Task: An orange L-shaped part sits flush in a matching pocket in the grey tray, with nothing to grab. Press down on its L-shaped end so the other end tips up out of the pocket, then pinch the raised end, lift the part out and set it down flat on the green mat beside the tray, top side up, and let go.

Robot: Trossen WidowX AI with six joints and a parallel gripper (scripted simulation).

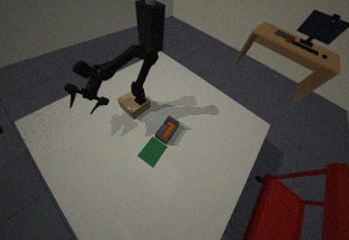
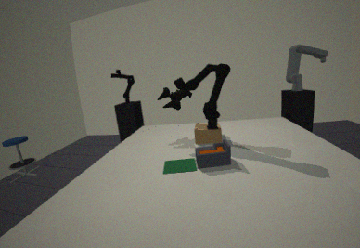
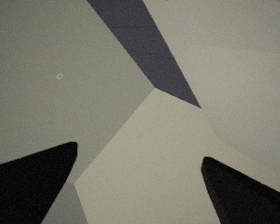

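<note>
The orange L-shaped part (image 1: 169, 129) (image 2: 211, 151) lies in the pocket of the grey tray (image 1: 160, 132) (image 2: 213, 161), apparently flush. In the top view its L-shaped end is the end farther from the green mat (image 1: 153, 152) (image 2: 180, 166), which lies flat and bare beside the tray. My gripper (image 1: 81, 110) (image 2: 161, 103) (image 3: 140, 156) is open and empty, high in the air and well off to the left of the tray in the top and exterior views. The wrist view shows only the two dark fingers, spread wide, with walls and floor beyond; tray, part and mat are out of that view.
The arm stands on a wooden base block (image 1: 133, 105) (image 2: 208, 135) close to the tray, on a large white table (image 1: 202, 189) (image 2: 139, 209). A wooden desk (image 1: 330, 60) and a red chair (image 1: 288, 202) stand apart from the table.
</note>
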